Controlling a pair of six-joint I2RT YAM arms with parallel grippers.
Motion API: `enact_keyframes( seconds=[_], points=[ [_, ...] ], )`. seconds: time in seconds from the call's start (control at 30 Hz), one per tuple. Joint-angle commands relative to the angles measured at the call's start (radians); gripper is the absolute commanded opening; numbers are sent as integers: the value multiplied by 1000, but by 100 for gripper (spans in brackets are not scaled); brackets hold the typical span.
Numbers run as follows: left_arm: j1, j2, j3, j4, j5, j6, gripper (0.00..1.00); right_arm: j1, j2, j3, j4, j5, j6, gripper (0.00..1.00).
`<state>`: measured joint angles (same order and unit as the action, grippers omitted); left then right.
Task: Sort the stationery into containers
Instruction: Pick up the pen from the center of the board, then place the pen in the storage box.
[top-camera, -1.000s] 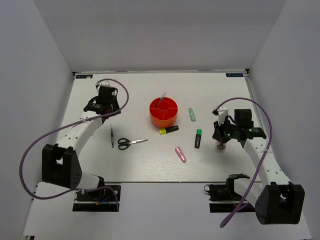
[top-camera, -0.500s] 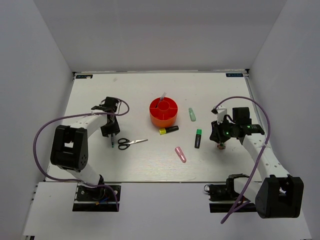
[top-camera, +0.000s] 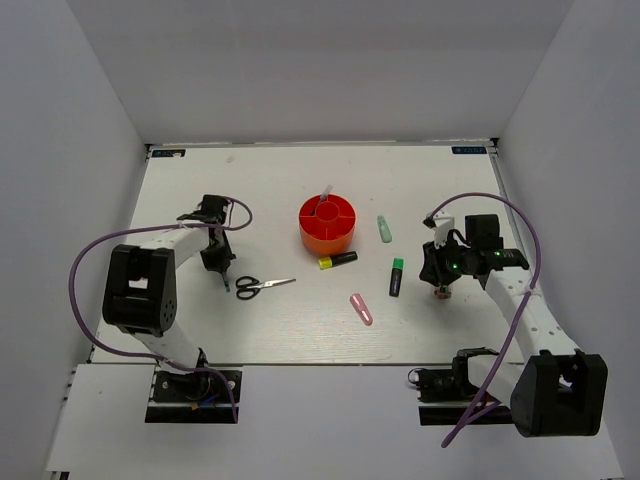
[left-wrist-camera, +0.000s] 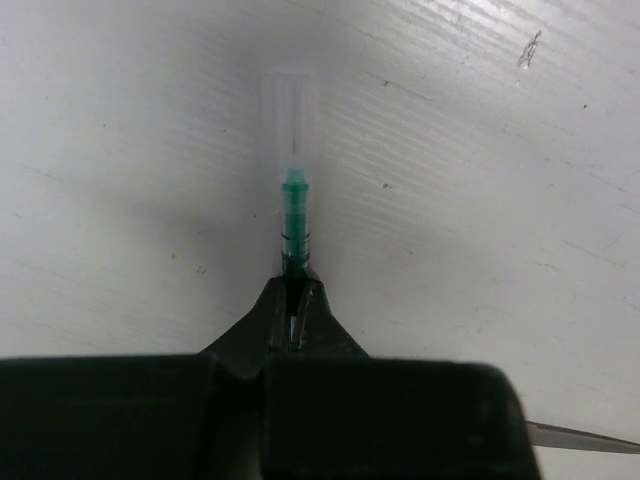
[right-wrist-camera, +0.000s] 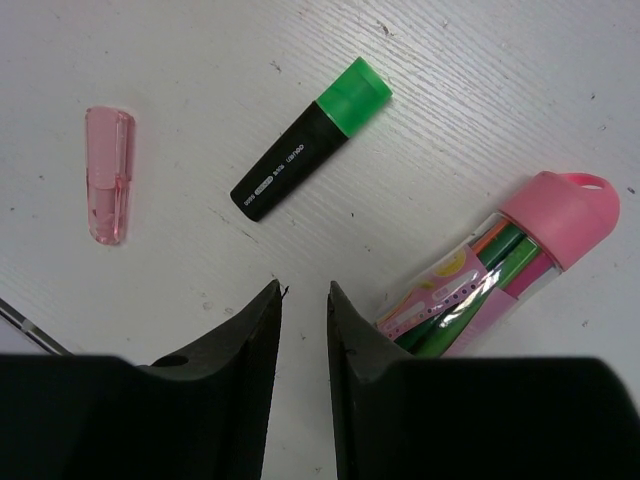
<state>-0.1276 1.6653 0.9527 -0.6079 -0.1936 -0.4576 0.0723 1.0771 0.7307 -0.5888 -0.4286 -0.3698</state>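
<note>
Between the clenched jaws of the left gripper (left-wrist-camera: 294, 292) sits the pen (left-wrist-camera: 294, 205), slim, with a green section and a clear, glossy cap sticking out ahead. Its rear is hidden under the black gripper body. Low to the right of those jaws a grey metal sliver is cut off by the frame, probably the scissors (left-wrist-camera: 580, 436). The right gripper (right-wrist-camera: 305, 292) has its jaws parted a little over the scuffed white table (right-wrist-camera: 520, 80), grasping nothing. Just right of them lies the tube (right-wrist-camera: 500, 265), clear plastic with a pink cap, its lower end hidden by the gripper. Ahead of the jaws lies a black marker (right-wrist-camera: 300, 150) with a green cap. Ahead-left is a translucent pink highlighter (right-wrist-camera: 108, 175). Well left of them stands the round red-orange organizer (top-camera: 312, 238).
</note>
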Motion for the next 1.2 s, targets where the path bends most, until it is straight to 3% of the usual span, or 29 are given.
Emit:
enact_keyframes(
  seconds=[0.0, 0.07, 0.1, 0.23, 0.33, 0.4, 0.47, 0.63, 0.83, 1.17],
  points=[
    [5, 16, -34, 26, 69, 8, 0, -3, -23, 27, -3, -4, 6, 29],
    [-29, -40, -22, 43, 94, 22, 0, -5, -23, 24, 3, -6, 5, 40],
    [-41, -80, 12, 57, 103, 39, 0, -3, -23, 26, 4, -9, 5, 55],
    [-127, -186, 73, 132, 178, 91, 0, -3, -11, 33, -3, -13, 0, 57],
    [-171, -217, 101, 299, 269, 141, 0, -5, -20, 30, -6, -18, -6, 45],
    [-202, -223, 63, 527, 361, 192, 0, -3, -20, 24, 0, -21, -6, 24],
    [-230, -217, 23, 732, 358, 243, 0, -3, -32, 21, 0, -25, -6, 6],
    [-268, -119, 116, 809, 394, 289, 0, -3, -39, 15, 10, -21, -9, 3],
    [-311, -10, 133, 1061, 405, 326, 0, -6, -32, 13, 17, -21, -9, 3],
    [-343, 113, 215, 1114, 375, 329, 0, -3, -29, 9, 17, -9, -18, 3]
  ],
)
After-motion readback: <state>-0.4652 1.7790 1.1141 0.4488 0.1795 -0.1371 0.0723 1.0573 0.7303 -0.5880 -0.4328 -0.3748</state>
